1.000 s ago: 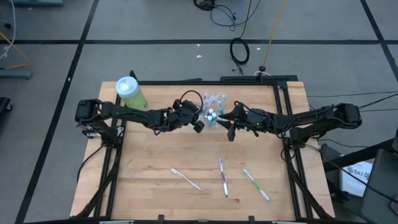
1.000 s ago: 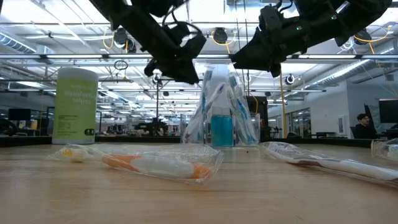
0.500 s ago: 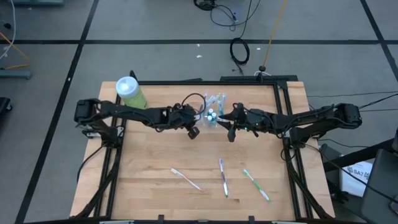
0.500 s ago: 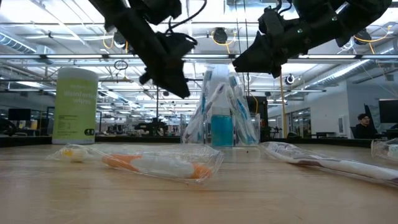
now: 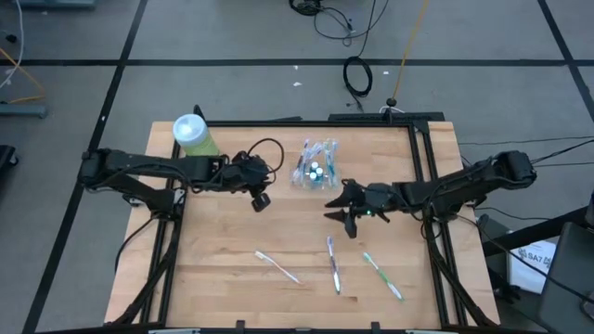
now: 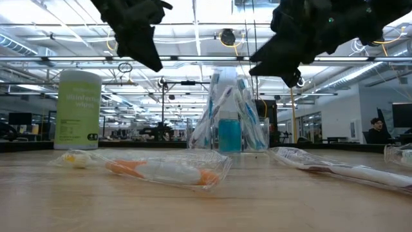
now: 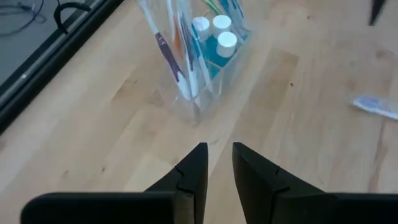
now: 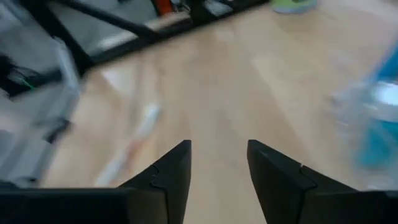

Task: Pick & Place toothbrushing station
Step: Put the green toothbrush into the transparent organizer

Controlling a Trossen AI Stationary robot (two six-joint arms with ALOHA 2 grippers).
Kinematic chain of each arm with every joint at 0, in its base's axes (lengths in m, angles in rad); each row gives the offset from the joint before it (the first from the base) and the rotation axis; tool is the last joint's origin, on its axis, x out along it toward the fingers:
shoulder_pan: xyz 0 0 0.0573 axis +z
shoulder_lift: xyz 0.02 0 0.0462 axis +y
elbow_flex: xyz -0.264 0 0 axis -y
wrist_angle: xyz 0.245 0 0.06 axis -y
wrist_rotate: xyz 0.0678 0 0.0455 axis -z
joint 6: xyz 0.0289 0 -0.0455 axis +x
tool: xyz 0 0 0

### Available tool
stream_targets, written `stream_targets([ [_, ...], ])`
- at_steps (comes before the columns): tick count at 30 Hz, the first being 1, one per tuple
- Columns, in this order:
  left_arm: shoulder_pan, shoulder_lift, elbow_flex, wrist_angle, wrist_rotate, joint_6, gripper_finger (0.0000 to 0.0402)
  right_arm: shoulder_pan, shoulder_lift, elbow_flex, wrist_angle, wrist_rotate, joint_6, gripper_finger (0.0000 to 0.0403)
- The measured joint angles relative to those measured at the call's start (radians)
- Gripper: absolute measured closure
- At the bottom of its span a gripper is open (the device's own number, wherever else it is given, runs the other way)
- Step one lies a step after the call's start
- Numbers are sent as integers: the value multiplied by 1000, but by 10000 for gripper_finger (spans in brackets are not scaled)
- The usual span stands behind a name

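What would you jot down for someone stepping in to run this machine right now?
Left gripper: empty, fingers narrowly apart, left of the clear cup.
Right gripper: open, empty, in front of the cup.
Cup stands mid-table toward the back, holding wrapped toothbrushes and white-capped tubes.
Left to do: three wrapped toothbrushes lie loose near the front edge: orange, purple, green.
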Motion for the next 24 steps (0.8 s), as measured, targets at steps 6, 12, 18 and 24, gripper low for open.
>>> stream_targets([
  [6, -2, -48, 0, -52, -7, 57, 323, 114, 54, 0, 81, 44, 198, 244],
  [12, -3, -50, 0, -57, -67, 80, 323, 251, 58, 55, -102, 34, 356, 265],
  [18, -2, -46, 0, -55, -115, 72, 323, 325, 94, 256, -542, 23, 595, 293],
  [24, -2, -47, 0, -50, -136, 64, 323, 384, 139, 361, -885, -125, 801, 294],
])
